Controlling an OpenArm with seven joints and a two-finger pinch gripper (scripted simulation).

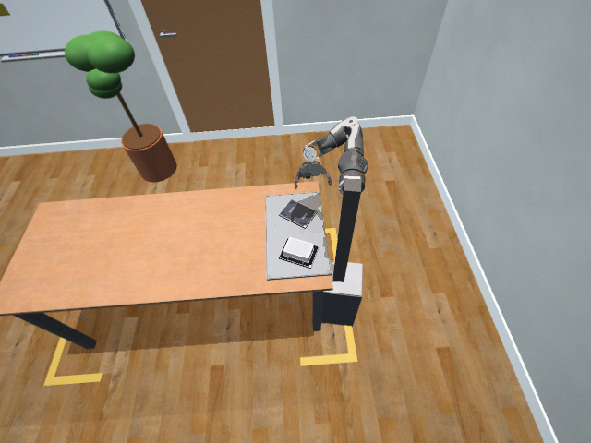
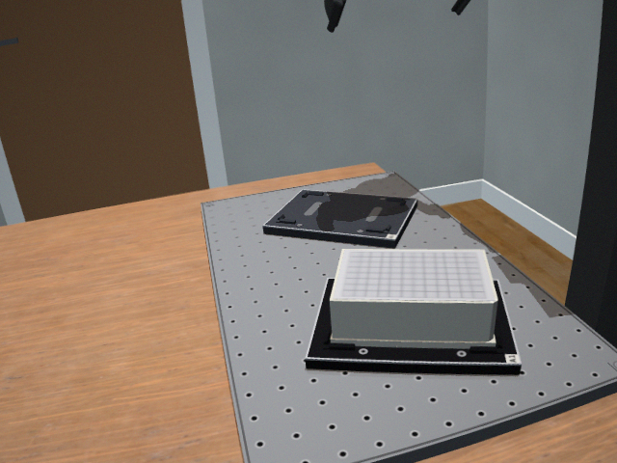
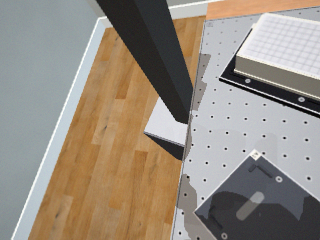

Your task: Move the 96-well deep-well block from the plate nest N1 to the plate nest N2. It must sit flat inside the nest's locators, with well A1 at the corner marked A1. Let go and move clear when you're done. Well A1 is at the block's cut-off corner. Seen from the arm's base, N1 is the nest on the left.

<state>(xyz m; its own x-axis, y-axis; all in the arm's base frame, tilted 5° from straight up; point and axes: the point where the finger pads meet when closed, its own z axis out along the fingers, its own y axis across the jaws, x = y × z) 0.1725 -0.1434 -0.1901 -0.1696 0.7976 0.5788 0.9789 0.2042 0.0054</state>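
Grey walls (image 1: 500,71), wood floor (image 1: 238,405), brown door (image 1: 214,62)

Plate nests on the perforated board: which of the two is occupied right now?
The nearer nest in the exterior view holds the white deep-well block; the farther nest under the open claw is bare.

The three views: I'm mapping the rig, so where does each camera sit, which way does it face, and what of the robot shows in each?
Top: high in the room, looking down at the table; whole arm and open gripper show.
Exterior: low at the table's near end, facing the block and empty nest; only fingertips and the dark post show.
Wrist: on the arm, looking down past the post; no fingers visible.
All three share the block and both nests.
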